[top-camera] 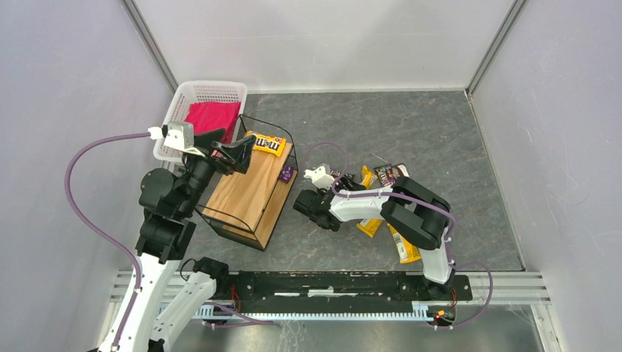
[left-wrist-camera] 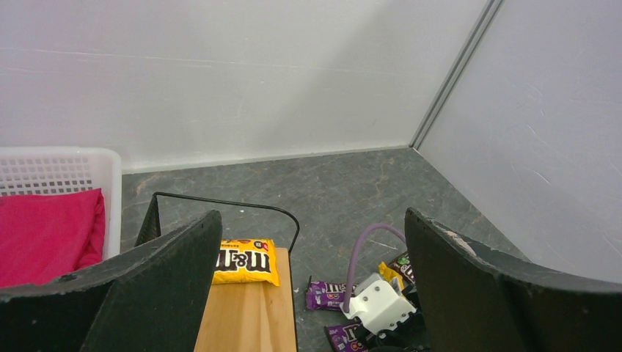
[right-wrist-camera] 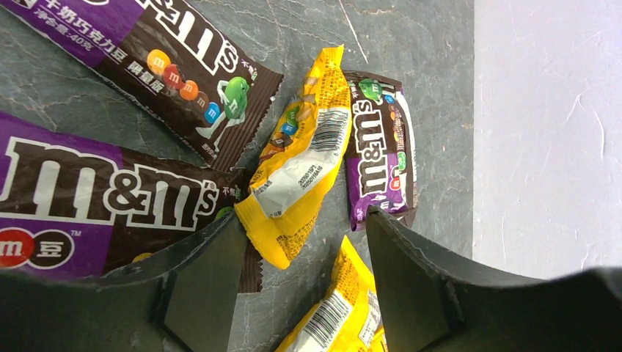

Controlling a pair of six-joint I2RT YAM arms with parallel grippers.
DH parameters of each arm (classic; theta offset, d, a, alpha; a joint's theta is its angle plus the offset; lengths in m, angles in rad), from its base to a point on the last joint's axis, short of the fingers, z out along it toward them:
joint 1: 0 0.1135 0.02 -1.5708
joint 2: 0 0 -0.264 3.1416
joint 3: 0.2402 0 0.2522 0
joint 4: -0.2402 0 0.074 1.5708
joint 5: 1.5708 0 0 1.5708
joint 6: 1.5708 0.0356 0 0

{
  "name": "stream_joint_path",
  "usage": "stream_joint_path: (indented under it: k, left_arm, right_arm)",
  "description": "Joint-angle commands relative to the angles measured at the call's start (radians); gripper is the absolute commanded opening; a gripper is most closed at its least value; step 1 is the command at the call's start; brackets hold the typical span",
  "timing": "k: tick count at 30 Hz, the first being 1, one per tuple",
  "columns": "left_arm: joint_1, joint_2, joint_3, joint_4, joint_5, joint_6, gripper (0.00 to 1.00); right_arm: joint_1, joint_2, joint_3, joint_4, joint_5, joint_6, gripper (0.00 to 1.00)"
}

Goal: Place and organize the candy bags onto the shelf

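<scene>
One yellow bag (top-camera: 265,144) lies flat at the far end of the shelf (top-camera: 246,192), on its top plank. A purple bag is on its lower plank. The other bags are loose on the table (top-camera: 425,132) to the right of the shelf, among them another purple bag (right-wrist-camera: 95,198), a brown bag (right-wrist-camera: 169,66) and a second yellow bag (right-wrist-camera: 297,165). The right gripper (right-wrist-camera: 302,220) hangs low over these, its fingers spread either side of the second yellow bag's end without pinching it. The left gripper (left-wrist-camera: 312,216) hovers above the shelf, spread wide and holding nothing. The table is grey and marbled. A white basket (top-camera: 209,92) with a pink cloth (top-camera: 213,117) in it stands behind the shelf, and pale walls close the space in.
</scene>
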Motion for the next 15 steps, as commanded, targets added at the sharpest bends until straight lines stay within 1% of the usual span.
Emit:
stream_joint_path:
  k: [1,4,11,15]
  left_arm:
    - [-0.004,0.005,-0.010,0.047,-0.014,0.060,1.00]
    - [-0.004,0.008,-0.010,0.049,-0.013,0.059,1.00]
    - [-0.003,0.010,-0.012,0.051,-0.010,0.058,1.00]
    - [-0.002,0.012,-0.013,0.051,-0.009,0.057,1.00]
  right_arm:
    - [-0.001,0.027,-0.020,0.049,0.047,0.010,0.68]
    - [-0.002,0.028,-0.049,0.101,0.041,-0.013,0.67]
    - [-0.003,0.029,-0.093,0.198,0.049,-0.075,0.53]
    - [-0.002,0.025,-0.107,0.232,0.066,-0.096,0.41]
